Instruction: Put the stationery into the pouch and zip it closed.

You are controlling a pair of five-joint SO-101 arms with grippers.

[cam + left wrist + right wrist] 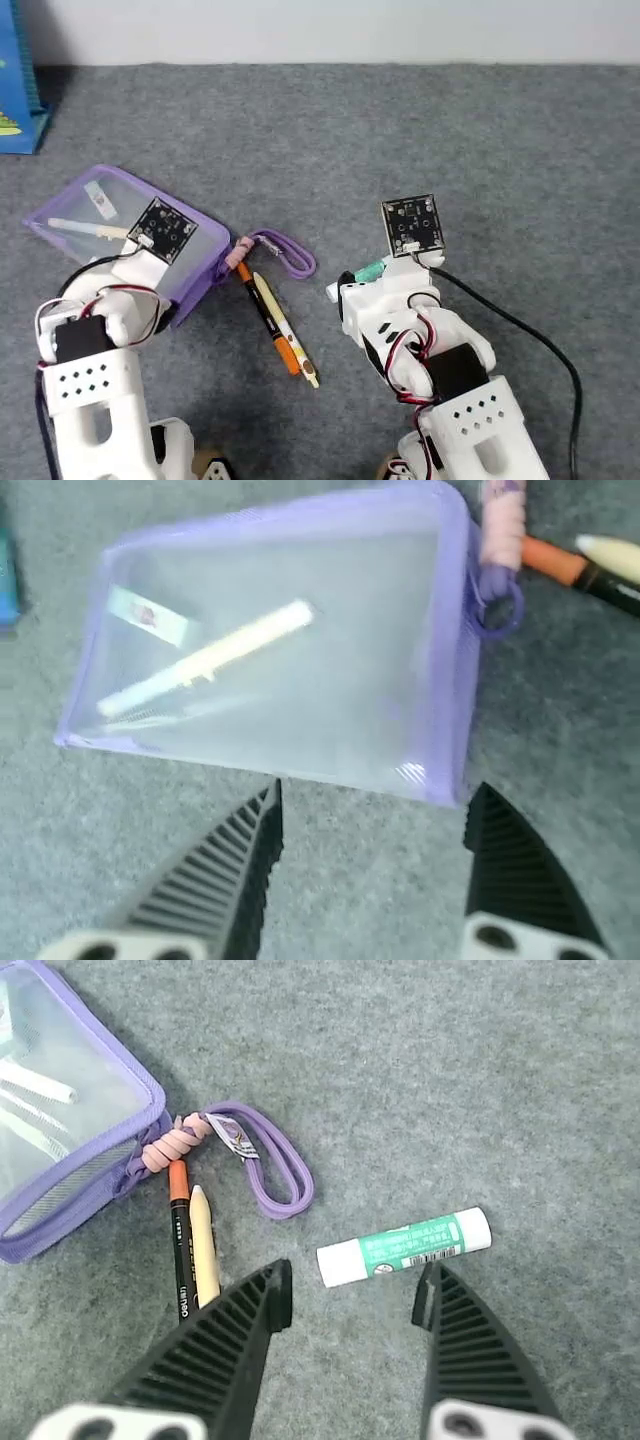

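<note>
Currently, both my grippers hang spread and hold nothing. The left gripper (378,790) sits just beside the long edge of the see-through soft plastic pouch with purple fabric trim (330,660). The pouch lies flat on the grey felt-like table cover (480,140). A slim white pen (210,655) and a small pale flat piece (148,615) are already inside it.

The right gripper (358,1270) hangs over the white-and-green glue stick (404,1247), which lies well apart from the pouch, beyond its purple strap loop (270,1160). An orange-and-black pen (181,1250) and a cream pencil-like stick (204,1245) lie touching each other, just off the pouch's strap corner.

I judge the glue stick light, stiff and smooth. It may roll, so I would pinch across mid-barrel. The pouch looks floppy and likely to slide, so I would pin its trim. I cannot tell whether the zip is open.
</note>
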